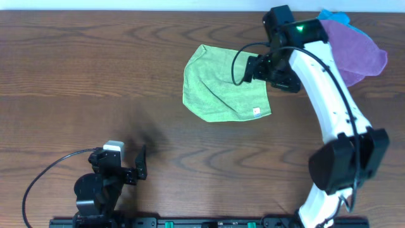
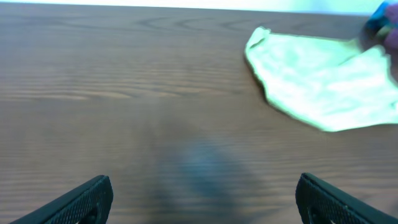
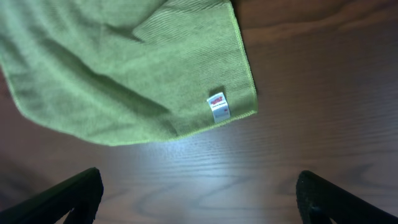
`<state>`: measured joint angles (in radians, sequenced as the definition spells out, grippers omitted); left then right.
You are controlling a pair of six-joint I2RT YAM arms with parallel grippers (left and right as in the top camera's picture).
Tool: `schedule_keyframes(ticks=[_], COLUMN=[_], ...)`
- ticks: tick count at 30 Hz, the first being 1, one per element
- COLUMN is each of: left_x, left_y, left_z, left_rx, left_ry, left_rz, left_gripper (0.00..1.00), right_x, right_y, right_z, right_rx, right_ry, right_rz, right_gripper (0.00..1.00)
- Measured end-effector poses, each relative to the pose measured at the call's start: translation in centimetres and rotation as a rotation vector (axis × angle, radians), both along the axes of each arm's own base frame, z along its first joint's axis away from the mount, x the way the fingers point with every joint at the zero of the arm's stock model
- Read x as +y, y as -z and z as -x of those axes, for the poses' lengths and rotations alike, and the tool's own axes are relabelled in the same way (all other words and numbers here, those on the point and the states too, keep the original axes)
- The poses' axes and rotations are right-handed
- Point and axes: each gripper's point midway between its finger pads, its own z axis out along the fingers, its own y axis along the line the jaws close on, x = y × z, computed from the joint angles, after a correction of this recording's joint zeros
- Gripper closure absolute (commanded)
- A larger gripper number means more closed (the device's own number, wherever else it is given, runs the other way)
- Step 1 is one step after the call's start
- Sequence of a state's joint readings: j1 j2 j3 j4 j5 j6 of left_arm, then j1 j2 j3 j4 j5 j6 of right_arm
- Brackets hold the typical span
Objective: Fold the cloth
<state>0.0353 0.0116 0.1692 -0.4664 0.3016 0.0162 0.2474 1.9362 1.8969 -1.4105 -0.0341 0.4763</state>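
Right wrist view shows the right gripper (image 3: 199, 202) with its fingers spread wide and nothing held; below and just ahead of them lies the cloth (image 3: 124, 74), its white tag (image 3: 217, 107) beside the nearest corner and a flap of fabric doubled over along the far edge. From overhead I place this gripper over the cloth's right side, though I cannot tell whether it touches the fabric. My left gripper (image 2: 202, 202) is just as wide open and empty, moving well above the table (image 1: 95, 76) near its front, well apart from the cloth, which it sees only far off to its right. The cloth itself lies mostly flat on the wood, right of centre and towards the far side. My worry from here is the pinch: if I come down on that doubled flap I may catch two layers or only a bunch of pile, and the fold will come out skewed. The wood looks slick, so a shallow grip would probably drag the whole cloth rather than lift one edge. A black cable (image 1: 235, 63) loops out over the fabric and could snag it as the wrist travels. Behind the arm, the purple cloth (image 1: 357, 47) and the blue cloth (image 1: 332, 14) lie near enough that a wide swing might sweep them.
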Motion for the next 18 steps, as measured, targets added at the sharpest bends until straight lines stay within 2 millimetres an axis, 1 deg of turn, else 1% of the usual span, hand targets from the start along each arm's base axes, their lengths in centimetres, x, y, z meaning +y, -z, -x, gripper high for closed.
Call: schedule_keyframes(ticks=[2,3,4,5,7,9,12,14,16,18], left_x=[-0.5,-1.0,-1.1,-1.5,-2.1,-2.6,-3.4,-3.7,-4.3,-5.1], left_y=[0.3,0.5,0.7,1.0,1.5,1.4,0.6,-0.2,-1.5,-2.7], left_z=[0.1,0.2,0.3,0.4,0.5,0.5,0.0,-0.8,-2.4,-3.9], left_rx=[0.03,0.06,0.076,0.109,0.181,0.244,0.346,0.395,0.462,0.512], left_ry=[0.006,0.014,0.015,0.021,0.031,0.041,0.057,0.067,0.077,0.107], left_rz=[0.07,0.118,0.137,0.172,0.232,0.272,0.317,0.332,0.353,0.373], left_gripper=[0.05,0.05,0.05,0.05,0.05,0.05,0.05,0.05,0.05,0.05], right_x=[-0.2,-0.3,-0.4,-0.5,-1.0,-1.7,-3.1,-3.9,-4.3,-4.0], right_y=[-0.3,-0.2,-0.1,0.3,1.6,3.0,4.7,5.4,5.9,6.4], right_z=[0.9,1.8,2.1,2.7,4.5,6.1,8.5,9.4,10.2,10.3], right_rx=[-0.001,0.008,0.009,0.008,0.036,0.047,0.063,0.038,-0.004,-0.05], right_ry=[-0.029,-0.046,-0.052,-0.061,-0.069,-0.06,-0.021,0.011,0.04,0.049], right_rz=[-0.002,-0.004,-0.004,-0.007,-0.007,-0.027,-0.061,-0.098,-0.155,-0.209], right_gripper=[0.01,0.01,0.01,0.01,0.01,0.01,0.01,0.01,0.01,0.01])
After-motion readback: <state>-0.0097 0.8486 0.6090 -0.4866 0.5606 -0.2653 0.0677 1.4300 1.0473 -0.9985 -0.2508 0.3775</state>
